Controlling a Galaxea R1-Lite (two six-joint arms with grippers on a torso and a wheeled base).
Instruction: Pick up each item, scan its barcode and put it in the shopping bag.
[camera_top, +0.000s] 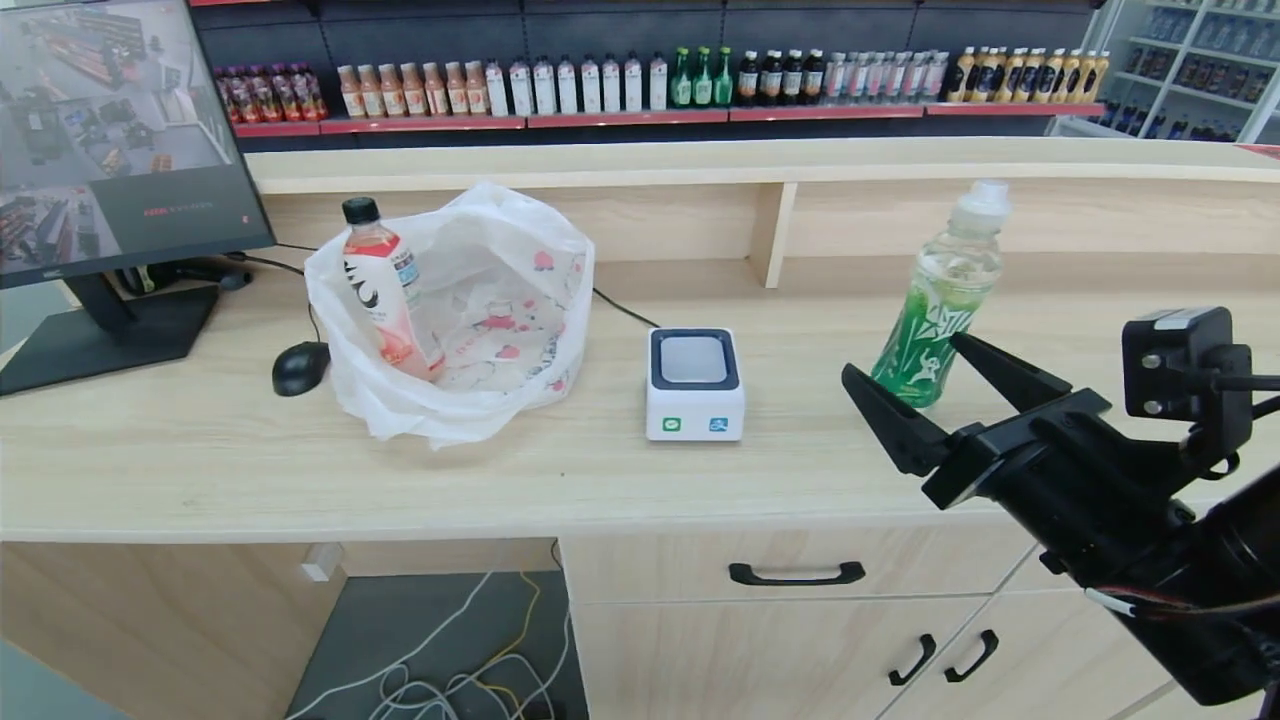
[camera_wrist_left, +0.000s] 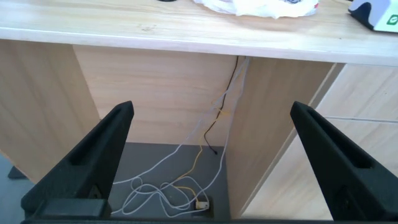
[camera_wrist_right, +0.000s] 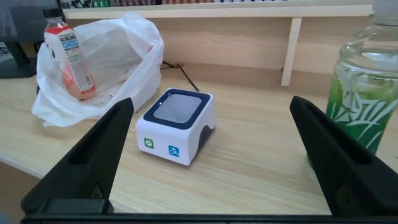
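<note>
A green-labelled bottle (camera_top: 940, 300) with a white cap stands upright on the wooden counter at the right, also seen as the green bottle (camera_wrist_right: 364, 99). My right gripper (camera_top: 925, 385) hangs open just in front of it, fingers apart, nothing between them. The white barcode scanner (camera_top: 695, 385) sits mid-counter, the same scanner (camera_wrist_right: 177, 127). A white plastic shopping bag (camera_top: 500, 300) stands open on the left with a pink bottle (camera_top: 385, 290) leaning inside, and bag (camera_wrist_right: 124, 56) and pink bottle (camera_wrist_right: 67, 59) appear again. My left gripper (camera_wrist_left: 208, 162) is open in front of the counter's edge, holding nothing.
A monitor (camera_top: 110, 130) on a stand and a black mouse (camera_top: 300, 367) occupy the counter's left end. A raised shelf (camera_top: 760, 165) runs along the back. Drawers with black handles (camera_top: 796, 574) sit below the counter. Loose cables (camera_wrist_left: 186, 186) lie on the floor under it.
</note>
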